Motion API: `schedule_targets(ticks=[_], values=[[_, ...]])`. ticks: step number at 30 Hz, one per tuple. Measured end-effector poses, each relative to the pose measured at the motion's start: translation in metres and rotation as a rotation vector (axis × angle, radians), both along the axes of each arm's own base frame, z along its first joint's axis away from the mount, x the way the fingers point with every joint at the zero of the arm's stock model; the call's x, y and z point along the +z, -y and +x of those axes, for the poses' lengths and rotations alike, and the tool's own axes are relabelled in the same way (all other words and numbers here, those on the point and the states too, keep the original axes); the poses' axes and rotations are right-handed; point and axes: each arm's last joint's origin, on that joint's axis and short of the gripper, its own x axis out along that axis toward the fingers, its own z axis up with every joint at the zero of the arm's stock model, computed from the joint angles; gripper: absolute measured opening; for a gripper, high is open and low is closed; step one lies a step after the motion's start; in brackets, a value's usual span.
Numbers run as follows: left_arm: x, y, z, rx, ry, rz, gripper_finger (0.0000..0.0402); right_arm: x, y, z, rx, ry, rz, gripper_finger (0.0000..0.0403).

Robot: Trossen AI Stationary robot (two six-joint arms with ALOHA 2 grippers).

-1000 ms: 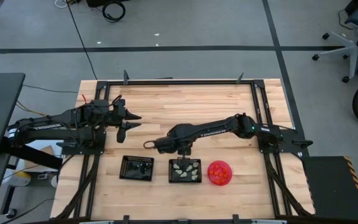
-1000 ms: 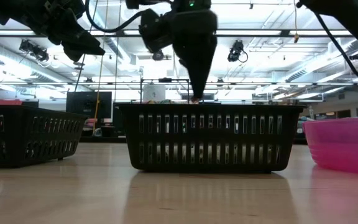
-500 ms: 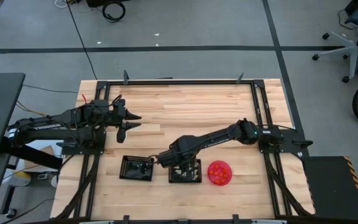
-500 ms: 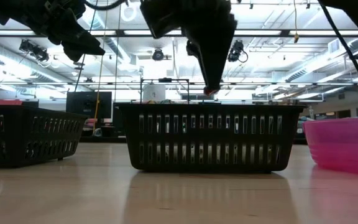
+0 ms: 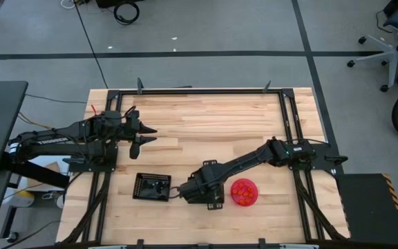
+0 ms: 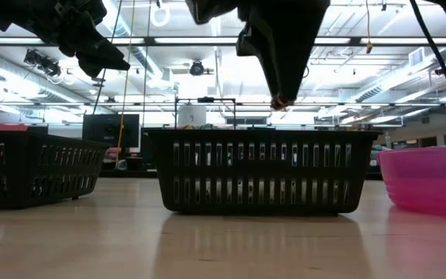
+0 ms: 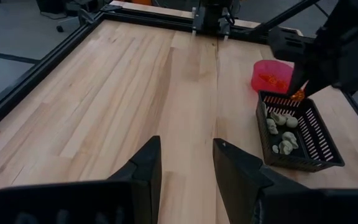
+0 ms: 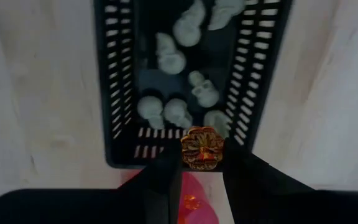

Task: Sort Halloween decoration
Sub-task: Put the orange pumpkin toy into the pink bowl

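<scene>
The right gripper (image 8: pixel 202 163) was closed on an orange pumpkin trinket (image 8: pixel 202 148), held above the black mesh tray (image 8: pixel 117 93) of pale skull trinkets (image 8: pixel 169 53), beside the pink bowl (image 5: pixel 244 191). The left gripper (image 5: pixel 144 134) was held open over bare table (image 5: pixel 213 117), well apart from a second black tray (image 5: pixel 152 187)
</scene>
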Motion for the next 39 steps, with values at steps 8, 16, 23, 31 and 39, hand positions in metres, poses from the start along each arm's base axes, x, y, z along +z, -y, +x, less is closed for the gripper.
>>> schedule_targets(ticks=[8,16,23,31,39], values=[[0.0,0.0,0.0,0.002,0.001,-0.004,0.0116,0.0,-0.029,-0.012,0.117,-0.002,0.003,0.0103],[0.0,0.0,0.0,0.004,0.002,-0.009,0.0116,0.0,-0.047,-0.02,0.155,0.011,-0.031,0.0103],[0.0,0.0,0.0,0.007,0.002,-0.016,0.0116,-0.001,-0.054,-0.024,0.17,0.009,-0.027,0.0103],[0.0,0.0,0.0,0.006,-0.002,-0.016,0.0116,-0.006,-0.047,-0.058,0.139,-0.097,-0.076,0.0103],[0.0,0.0,0.0,0.006,-0.001,-0.016,0.0116,-0.012,-0.024,-0.105,0.011,-0.179,-0.117,0.0103]])
